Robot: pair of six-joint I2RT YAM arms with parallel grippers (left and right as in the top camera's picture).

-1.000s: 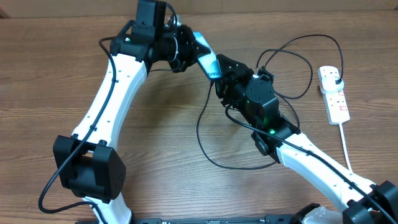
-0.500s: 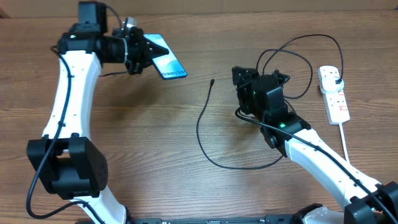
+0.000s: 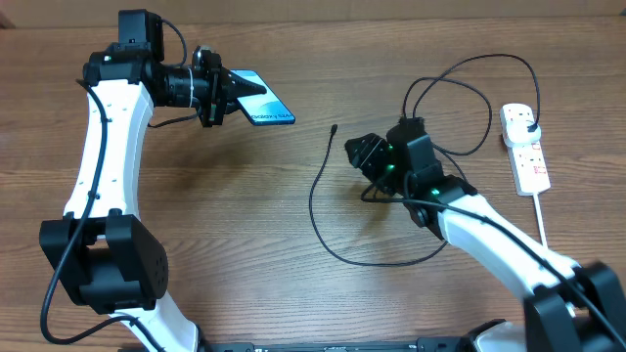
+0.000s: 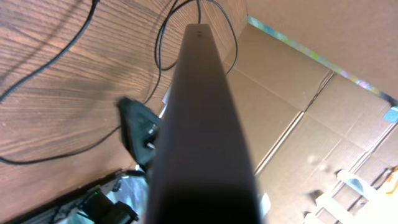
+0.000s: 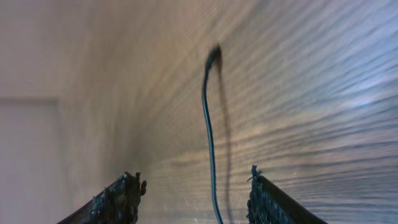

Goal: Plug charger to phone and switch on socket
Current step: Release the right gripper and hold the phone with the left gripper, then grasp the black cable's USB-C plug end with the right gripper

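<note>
Since half a second ago, my right gripper (image 3: 360, 154) has tipped down toward the charger (image 3: 318, 191) near centre, jaws apart and empty. At ten o'clock my left gripper (image 3: 227, 93) clamps the phone (image 3: 264, 110); the socket (image 3: 525, 147) lies at three.

Brown wood-grain table (image 3: 245, 225). 1 black charger (image 3: 312, 200) lies on it in loose loops, with the connector tip (image 3: 335, 128) free near mid-table. The plug end sits in the white socket (image 3: 525, 147), flat at the right. A thick white cord (image 3: 544, 230) trails toward the near edge.
</note>
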